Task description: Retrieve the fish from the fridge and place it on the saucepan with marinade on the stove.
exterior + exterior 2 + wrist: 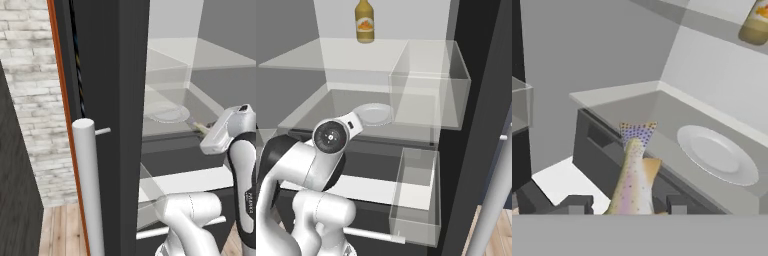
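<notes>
The fridge (116,90) stands open, with its dark door and silver handle (89,185) at the left of the left base view. My gripper (626,205) is shut on the fish (633,172), a speckled olive and yellowish body that sticks out ahead with its tail fanned. It hangs just in front of the lower shelf's edge, left of the white plate (718,154). In the left base view the fish's tip (202,128) shows by my hand, right of the plate (167,112). The saucepan and the stove are out of view.
A yellow-labelled bottle (365,22) stands on the upper glass shelf. Clear bins (428,87) line the fridge's right side, and one (416,195) sits lower. A dark drawer front (597,150) lies under the shelf. A brick wall (30,90) is at the left.
</notes>
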### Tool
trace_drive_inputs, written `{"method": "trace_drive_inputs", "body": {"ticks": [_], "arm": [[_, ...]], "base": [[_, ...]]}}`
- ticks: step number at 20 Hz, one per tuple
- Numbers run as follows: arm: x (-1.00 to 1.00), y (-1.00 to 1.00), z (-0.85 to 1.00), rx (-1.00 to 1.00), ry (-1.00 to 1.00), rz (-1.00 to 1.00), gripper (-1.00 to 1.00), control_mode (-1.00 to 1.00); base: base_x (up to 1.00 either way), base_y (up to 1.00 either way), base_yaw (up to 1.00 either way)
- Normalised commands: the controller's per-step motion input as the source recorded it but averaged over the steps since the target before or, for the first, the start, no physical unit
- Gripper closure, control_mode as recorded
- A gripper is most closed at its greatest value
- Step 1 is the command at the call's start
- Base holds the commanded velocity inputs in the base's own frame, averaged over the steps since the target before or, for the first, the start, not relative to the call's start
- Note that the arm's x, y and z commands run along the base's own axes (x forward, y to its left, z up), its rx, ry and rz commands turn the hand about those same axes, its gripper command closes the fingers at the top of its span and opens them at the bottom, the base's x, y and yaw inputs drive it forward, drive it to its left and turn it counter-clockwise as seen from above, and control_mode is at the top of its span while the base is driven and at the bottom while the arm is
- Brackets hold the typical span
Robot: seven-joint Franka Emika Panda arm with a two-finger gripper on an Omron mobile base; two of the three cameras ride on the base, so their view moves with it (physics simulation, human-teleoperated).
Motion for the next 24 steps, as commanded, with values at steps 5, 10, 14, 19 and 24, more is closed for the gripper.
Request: {"method": "trace_drive_inputs", "body": {"ticks": [5, 10, 14, 19, 24], "arm": [[-0.57, 0.01, 0.11, 0.0, -0.04, 0.0, 1.0, -1.0], [-0.09, 0.2, 0.0, 0.0, -0.02, 0.0, 1.0, -1.0], [0.0, 0.04, 0.0, 0.0, -0.01, 0.0, 1.0, 1.0], [0.0, 0.0, 0.0, 0.0, 0.0, 0.0, 1.0, 1.0], [0.0, 0.0, 0.0, 0.0, 0.0, 0.0, 1.0, 1.0]], "base": [[0.0, 0.0, 0.0], [0.0, 0.0, 0.0], [0.0, 0.0, 0.0], [-0.26, 0.0, 0.0], [-0.66, -0.01, 0.0]]}}
